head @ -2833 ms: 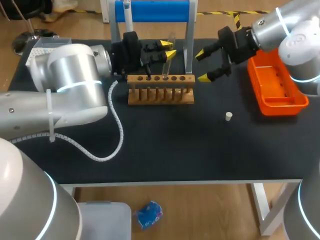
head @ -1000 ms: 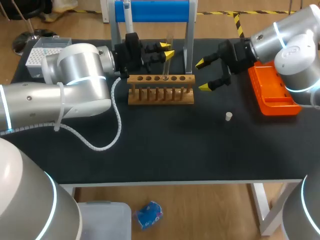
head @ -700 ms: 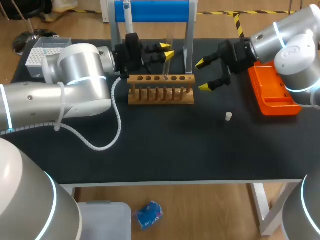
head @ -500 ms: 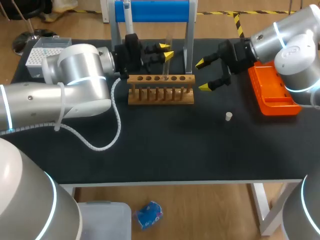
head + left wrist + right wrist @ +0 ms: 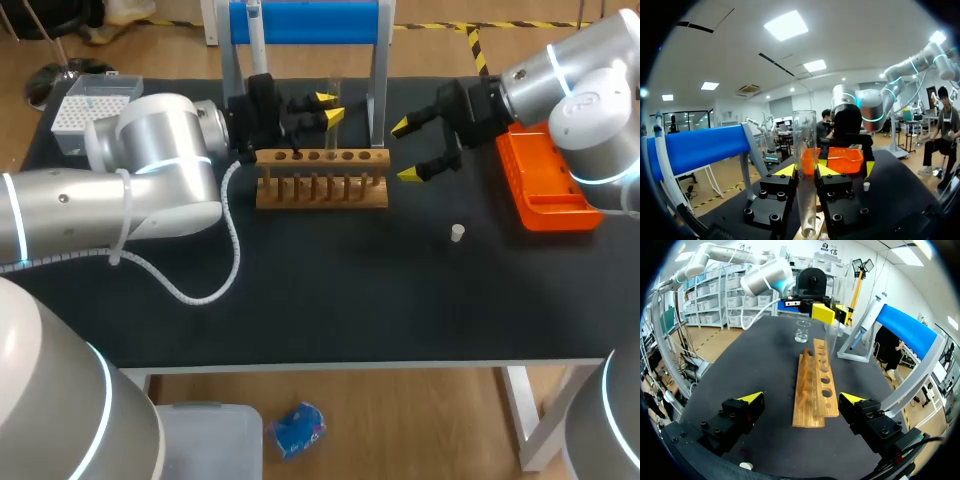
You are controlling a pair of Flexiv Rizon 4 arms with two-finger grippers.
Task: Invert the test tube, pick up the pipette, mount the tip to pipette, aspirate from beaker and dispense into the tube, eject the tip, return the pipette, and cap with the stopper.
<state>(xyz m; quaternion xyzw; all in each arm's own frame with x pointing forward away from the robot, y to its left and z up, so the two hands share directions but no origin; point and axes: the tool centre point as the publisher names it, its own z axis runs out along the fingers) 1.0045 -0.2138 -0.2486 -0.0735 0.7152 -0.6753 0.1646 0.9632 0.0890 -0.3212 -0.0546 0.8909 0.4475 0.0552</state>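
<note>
Left end effector [image 5: 806,171] grips upright test tube [image 5: 805,137] — right end effector [image 5: 801,399] spread wide.

Left gripper [image 5: 330,107] clamped; right gripper [image 5: 403,150] spread wide with nothing held.
The left arm [image 5: 150,150] comes in from the left with its forearm lying across and its wrist level. Both yellow-tipped fingers press an upright test tube [image 5: 805,145] from opposite sides. The right arm [image 5: 585,70] comes in from the far right corner, with its wrist angled down and inward. Its gripper faces the left gripper, well apart from it.
</note>
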